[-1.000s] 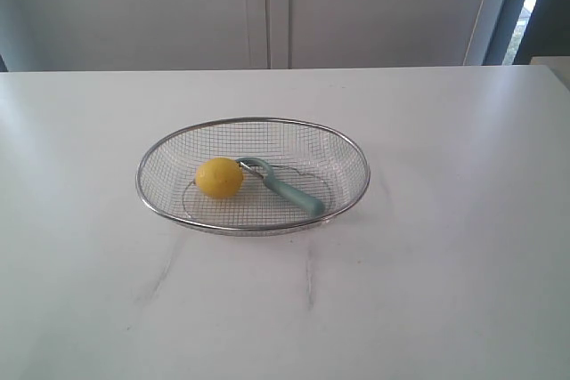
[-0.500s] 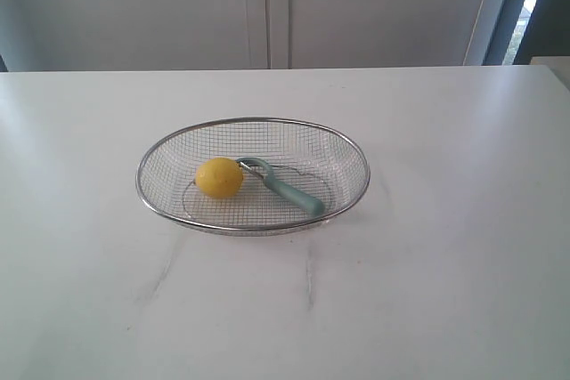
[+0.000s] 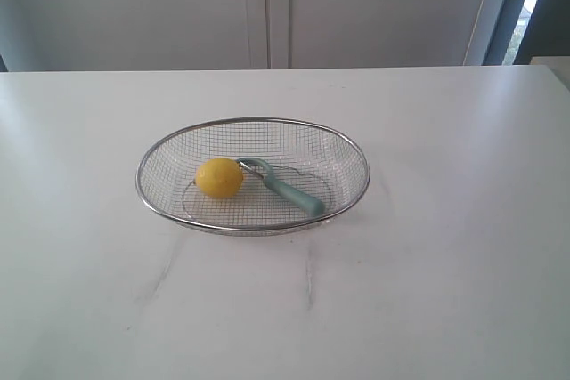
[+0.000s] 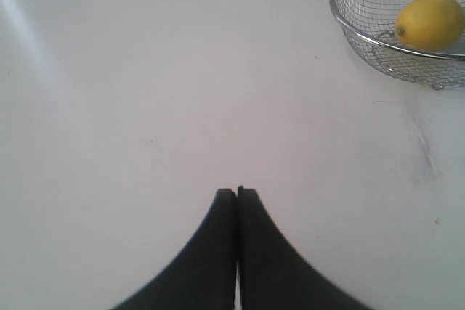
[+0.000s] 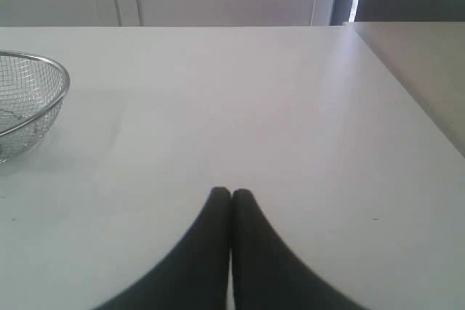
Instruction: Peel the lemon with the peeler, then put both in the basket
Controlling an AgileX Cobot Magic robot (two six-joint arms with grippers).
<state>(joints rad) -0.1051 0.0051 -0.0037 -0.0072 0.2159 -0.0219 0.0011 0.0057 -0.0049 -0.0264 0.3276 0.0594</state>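
Note:
The yellow lemon (image 3: pixel 219 178) lies inside the silver wire-mesh basket (image 3: pixel 150 204), left of its middle. Beside it in the basket rests the teal-handled peeler (image 3: pixel 287 190), its metal head next to the lemon. The left wrist view shows the lemon (image 4: pixel 430 22) and a part of the basket (image 4: pixel 341 22) far from my left gripper (image 4: pixel 237 192), which is shut on nothing above bare table. My right gripper (image 5: pixel 231 192) is also shut and empty, with the basket's rim (image 5: pixel 64 85) well off to one side. Neither gripper appears in the exterior view.
The basket stands on a wide white table (image 3: pixel 445 291) with faint grey scuffs in front of it. Pale cabinet doors (image 3: pixel 267 6) rise behind the table's far edge. The table's right edge (image 5: pixel 407 99) shows in the right wrist view.

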